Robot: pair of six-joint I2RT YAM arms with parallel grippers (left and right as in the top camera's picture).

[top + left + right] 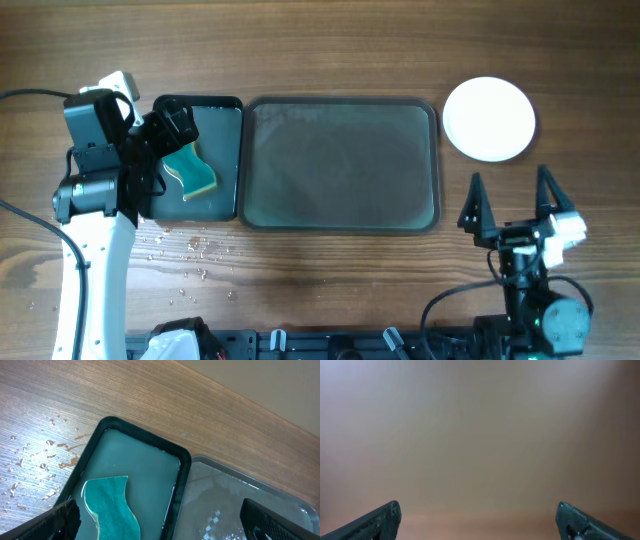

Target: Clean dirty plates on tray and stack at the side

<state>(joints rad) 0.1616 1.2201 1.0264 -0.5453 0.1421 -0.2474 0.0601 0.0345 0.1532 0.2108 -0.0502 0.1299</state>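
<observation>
The large dark grey tray (340, 165) lies mid-table with no plate on it; its wet corner also shows in the left wrist view (235, 505). White plates (489, 119) sit as one round white shape on the table to the right of the tray; how many are stacked I cannot tell. My left gripper (172, 128) is open and empty above the narrow black tray (228, 160), over the green-yellow sponge (191, 170), which also shows in the left wrist view (110, 507). My right gripper (510, 195) is open and empty, below the plates, over bare wood.
Water droplets (190, 255) are scattered on the wooden table in front of the black tray, also showing in the left wrist view (35, 460). The black tray holds shallow water (140, 467). The arm bases stand along the front edge.
</observation>
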